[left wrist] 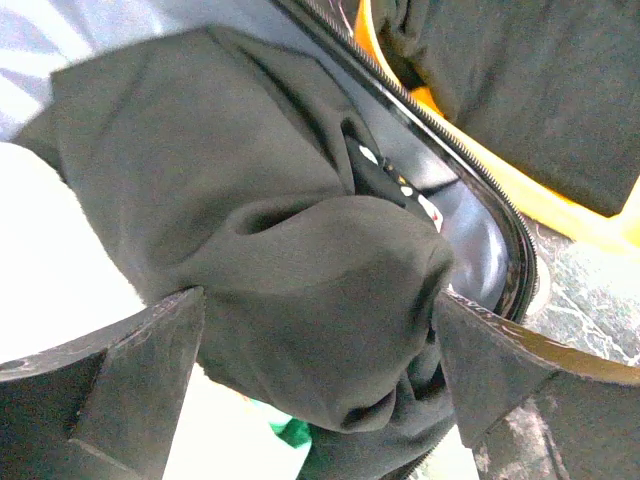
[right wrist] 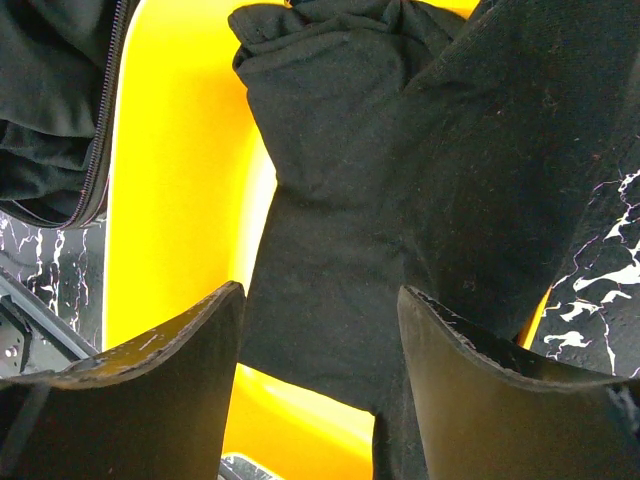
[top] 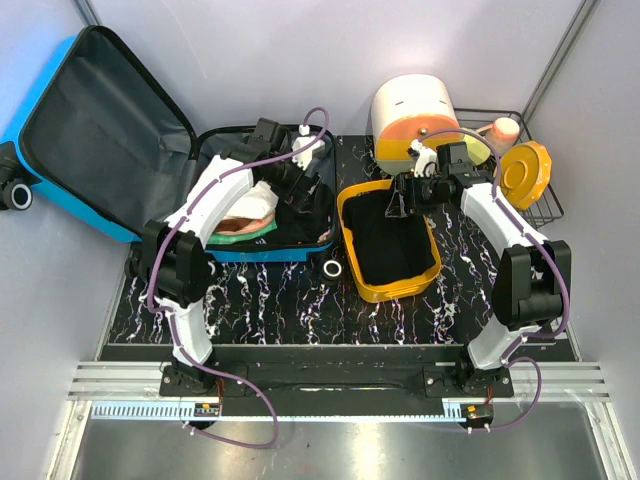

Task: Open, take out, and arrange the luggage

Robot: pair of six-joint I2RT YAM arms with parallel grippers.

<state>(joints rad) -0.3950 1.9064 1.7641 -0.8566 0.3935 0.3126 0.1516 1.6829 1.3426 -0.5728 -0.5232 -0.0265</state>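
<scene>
Black marbled table (top: 270, 300): luggage (top: 100, 120) L, yellow basin (top: 400, 289) ctr, white ring (top: 331, 268) btwn.

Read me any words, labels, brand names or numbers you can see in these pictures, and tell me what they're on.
No text is legible in any view.
Small tag on the front rail: orange marks, too small to read.
Black item tucked among the clothes in the luggage: white and red marks, too blurred to read.

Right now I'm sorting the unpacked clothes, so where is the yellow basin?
In the top view, the basin sits mid-table, just right of the open luggage, with the right gripper open above its far end.
</scene>
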